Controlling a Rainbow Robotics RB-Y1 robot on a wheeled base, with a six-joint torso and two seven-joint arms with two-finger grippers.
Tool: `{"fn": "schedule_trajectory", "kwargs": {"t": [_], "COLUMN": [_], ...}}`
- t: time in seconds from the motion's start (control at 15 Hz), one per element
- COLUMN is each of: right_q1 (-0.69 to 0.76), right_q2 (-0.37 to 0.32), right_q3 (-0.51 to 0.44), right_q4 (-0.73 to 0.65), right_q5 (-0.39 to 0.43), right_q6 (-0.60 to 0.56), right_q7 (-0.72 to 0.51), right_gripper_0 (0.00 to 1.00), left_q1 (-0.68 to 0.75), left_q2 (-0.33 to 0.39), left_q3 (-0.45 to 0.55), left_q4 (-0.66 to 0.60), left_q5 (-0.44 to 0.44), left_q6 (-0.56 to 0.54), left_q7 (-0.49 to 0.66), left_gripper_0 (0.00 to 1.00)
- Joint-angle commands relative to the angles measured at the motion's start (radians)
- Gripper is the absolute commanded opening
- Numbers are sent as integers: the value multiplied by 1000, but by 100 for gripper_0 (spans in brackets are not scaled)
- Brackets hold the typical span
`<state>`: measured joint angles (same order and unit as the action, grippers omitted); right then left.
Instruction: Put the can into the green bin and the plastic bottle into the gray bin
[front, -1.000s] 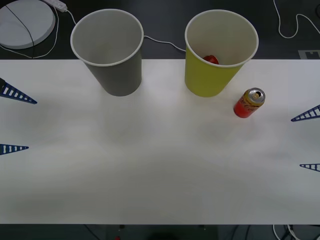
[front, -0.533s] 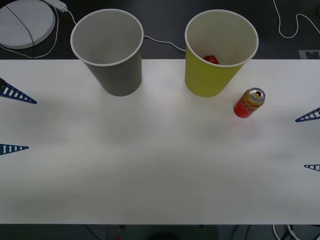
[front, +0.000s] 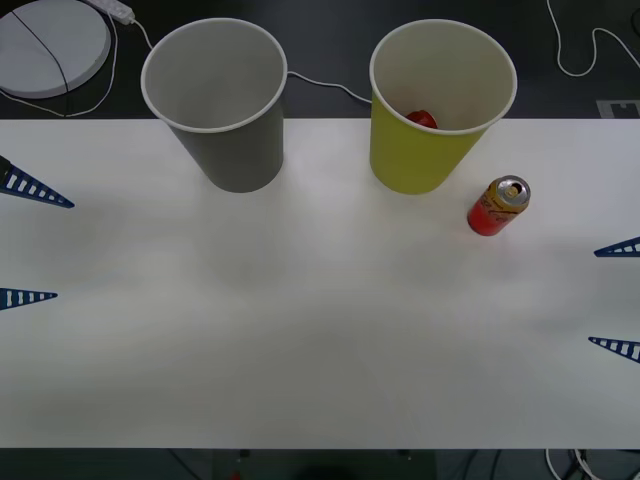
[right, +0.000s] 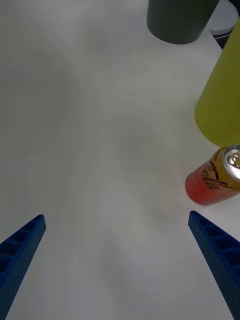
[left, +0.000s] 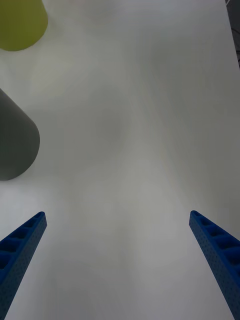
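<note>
Right gripper (front: 615, 297): at the right edge of the table (front: 320, 340), well above the surface, its two blue ribbed fingers (right: 215, 250) spread wide apart with nothing between them; in its wrist view the fingertips sit at the two corners and the can lies ahead of them, toward one side.
Left gripper (front: 25, 240): at the left edge of the table, likewise wide open and holding nothing, its fingers (left: 22, 245) over bare white tabletop.
Can (front: 498, 206): one, red below and orange-yellow above, silver pull-tab top; it stands upright on the table just beside the green bin's base, on the robot's right of it, apart from both grippers.
Green bin (front: 440, 105): one, upright at the far side of the table, right of centre, white inside.
Gray bin (front: 215, 100): one, upright at the far side, left of centre, beside the green bin with a gap between them; what shows of its interior is bare.
Small red object (front: 421, 119): one, lying inside the green bin, partly hidden by the rim.
Behind the table: a white round disc (front: 50, 45) on the dark floor, and white cables (front: 320, 82).
</note>
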<state>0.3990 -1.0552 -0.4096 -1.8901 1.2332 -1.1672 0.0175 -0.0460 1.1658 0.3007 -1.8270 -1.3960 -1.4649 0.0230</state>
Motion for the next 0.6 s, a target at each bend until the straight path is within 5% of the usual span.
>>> {"fn": "schedule_trajectory", "kwargs": {"t": [0.07, 0.6], "right_q1": [118, 250], "right_q2": [0, -5], "right_q3": [0, 170], "right_q4": [-86, -161], "right_q5": [-26, -161], "right_q6": [142, 566], "right_q7": [-82, -198], "right_gripper_0": [100, 100], "left_q1": [0, 0], "left_q2": [0, 0], "left_q3": [0, 0], "left_q4": [0, 0], "left_q5": [0, 0], "left_q6": [0, 0], "left_q7": [0, 0], "left_gripper_0": [100, 100]}}
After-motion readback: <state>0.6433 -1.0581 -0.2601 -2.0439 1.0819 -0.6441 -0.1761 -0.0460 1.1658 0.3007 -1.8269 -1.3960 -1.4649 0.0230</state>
